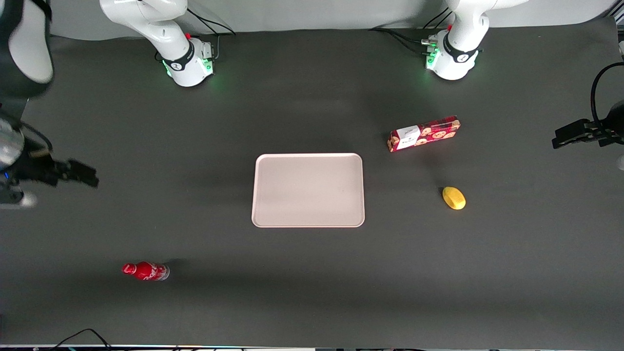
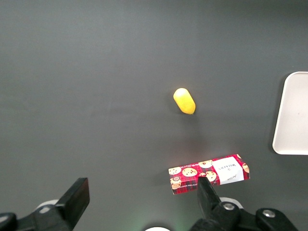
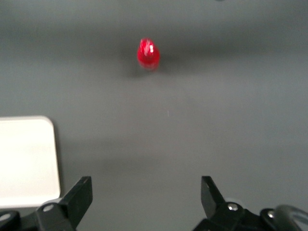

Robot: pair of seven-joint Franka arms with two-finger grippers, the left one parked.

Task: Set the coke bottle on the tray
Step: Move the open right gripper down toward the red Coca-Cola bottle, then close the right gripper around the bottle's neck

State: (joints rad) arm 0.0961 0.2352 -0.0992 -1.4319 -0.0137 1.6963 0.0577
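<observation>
The dark grey counter (image 1: 312,292) fills the front view, and everything rests on it well spaced. The largest thing is the tray (image 1: 308,190), a pale pinkish-white rectangle with rounded corners and a low rim, lying flat in the middle of the counter with nothing on it; one of its rounded corners also shows in the right wrist view (image 3: 29,161) and an edge in the left wrist view (image 2: 291,113). Next in size is the long red cookie box (image 1: 424,133), printed with cookies and a white label, lying on its side toward the parked arm's end of the counter and farther from the front camera than the tray. The end effector (image 1: 78,173) of the working arm hangs above the counter at the working arm's end, well apart from the tray and touching nothing; its two dark fingers (image 3: 77,197) stand spread wide with only bare counter between them. The coke bottle (image 1: 146,271), red with white lettering and a silvery base, sits toward the working arm's end, nearer to the front camera than both the tray and the end effector, and well apart from each. Smallest is a yellow lemon-like object (image 1: 454,198), near the cookie box but nearer to the front camera.
</observation>
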